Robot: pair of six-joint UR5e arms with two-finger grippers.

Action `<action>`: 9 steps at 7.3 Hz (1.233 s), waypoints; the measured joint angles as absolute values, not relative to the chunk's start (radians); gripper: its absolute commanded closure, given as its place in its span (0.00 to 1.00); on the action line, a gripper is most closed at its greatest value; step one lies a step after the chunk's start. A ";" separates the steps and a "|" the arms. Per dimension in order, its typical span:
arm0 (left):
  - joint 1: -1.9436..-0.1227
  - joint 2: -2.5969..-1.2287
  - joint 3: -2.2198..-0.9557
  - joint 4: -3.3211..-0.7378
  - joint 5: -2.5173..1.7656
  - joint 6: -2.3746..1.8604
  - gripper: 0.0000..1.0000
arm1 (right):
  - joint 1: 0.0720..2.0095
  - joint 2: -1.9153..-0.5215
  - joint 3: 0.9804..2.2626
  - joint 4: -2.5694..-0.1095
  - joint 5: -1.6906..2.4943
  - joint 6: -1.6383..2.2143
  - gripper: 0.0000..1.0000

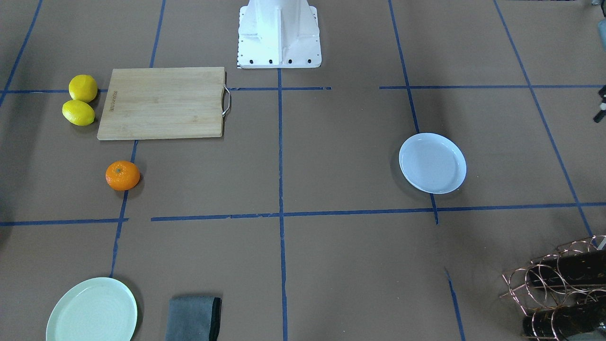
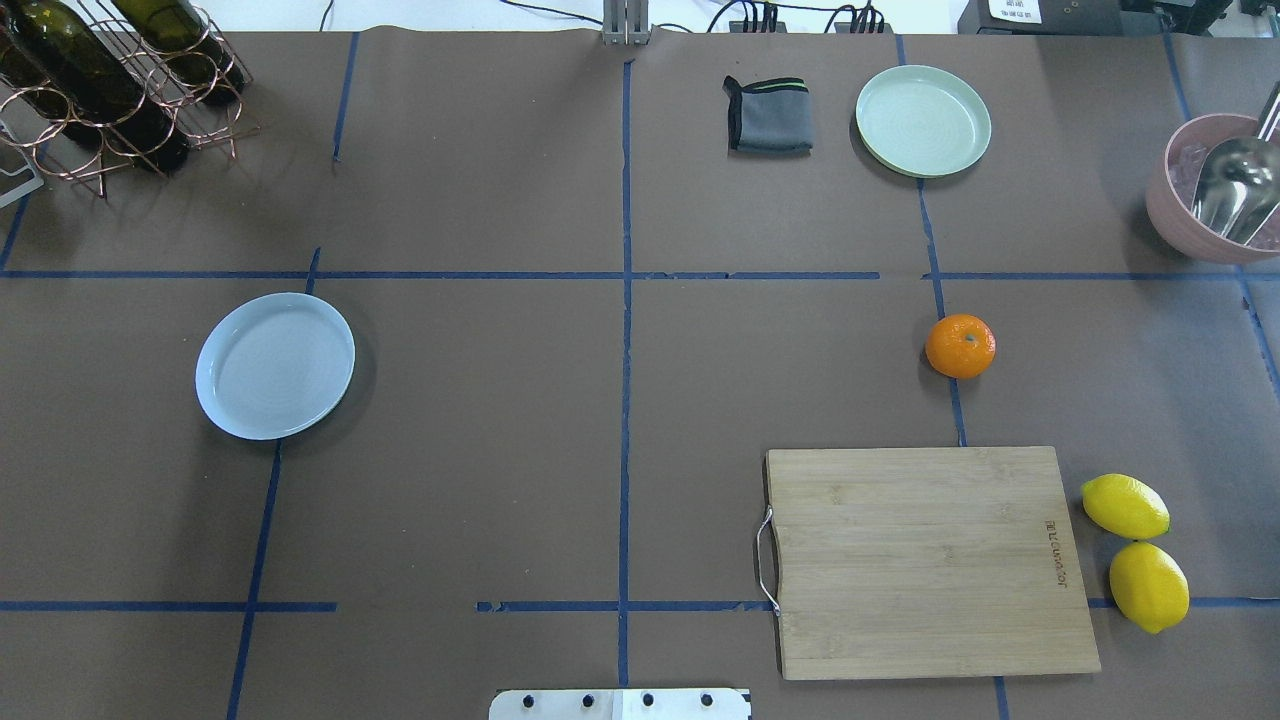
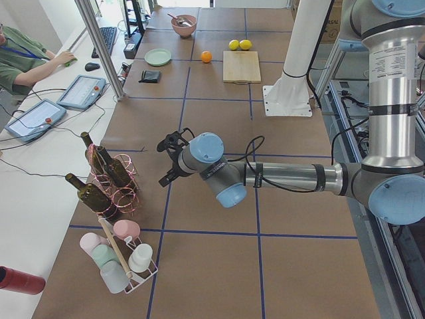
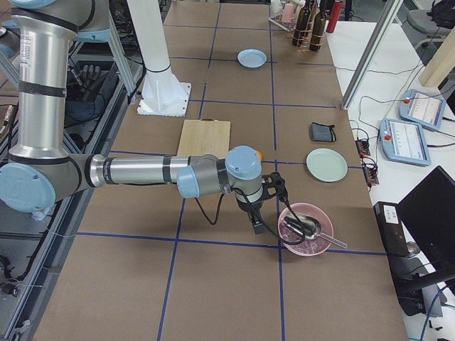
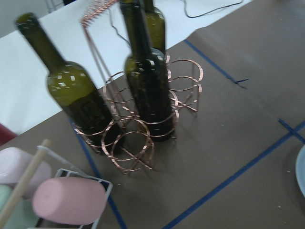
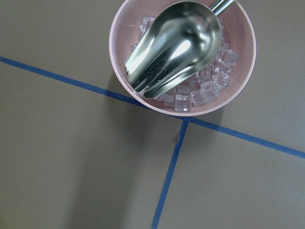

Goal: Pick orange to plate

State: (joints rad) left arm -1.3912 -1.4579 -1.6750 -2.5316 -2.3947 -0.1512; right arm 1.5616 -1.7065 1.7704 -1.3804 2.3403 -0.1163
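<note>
Far left of the board (image 2: 925, 560) hangs the left gripper (image 3: 165, 161), seen only from the side, so whether its fingers are parted cannot be told. The plate (image 2: 275, 365) lies well left of the board. The orange (image 2: 960, 346) sits just beyond the board's far edge, apart from it, stem dot facing up. It is round with no clear long axis, bright and dimpled. Right of the board hangs the right gripper (image 4: 266, 205), its grip likewise impossible to tell.

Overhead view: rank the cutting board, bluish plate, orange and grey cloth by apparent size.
1. cutting board
2. plate
3. grey cloth
4. orange
</note>
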 measured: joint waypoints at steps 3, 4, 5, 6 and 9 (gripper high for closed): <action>-1.150 -1.446 -1.679 -2.568 -2.192 -0.509 0.34 | 1.562 -1.715 1.766 -1.359 2.342 -0.115 0.00; -1.057 -1.448 -1.679 -2.570 -2.096 -0.663 0.36 | 1.563 -1.716 1.765 -1.358 2.342 -0.115 0.00; -0.976 -1.455 -1.679 -2.571 -2.021 -0.808 0.36 | 1.563 -1.716 1.765 -1.358 2.342 -0.115 0.00; -0.910 -1.467 -1.676 -2.572 -1.960 -0.920 0.36 | 1.562 -1.716 1.763 -1.358 2.342 -0.115 0.00; -0.799 -1.514 -1.641 -2.572 -1.856 -1.045 0.36 | 1.562 -1.716 1.759 -1.358 2.342 -0.114 0.00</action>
State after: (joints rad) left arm -0.7991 -1.5139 -1.6411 -2.5721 -1.8562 -1.0446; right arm 1.5620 -1.7165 1.7593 -1.3576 2.3423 -0.1136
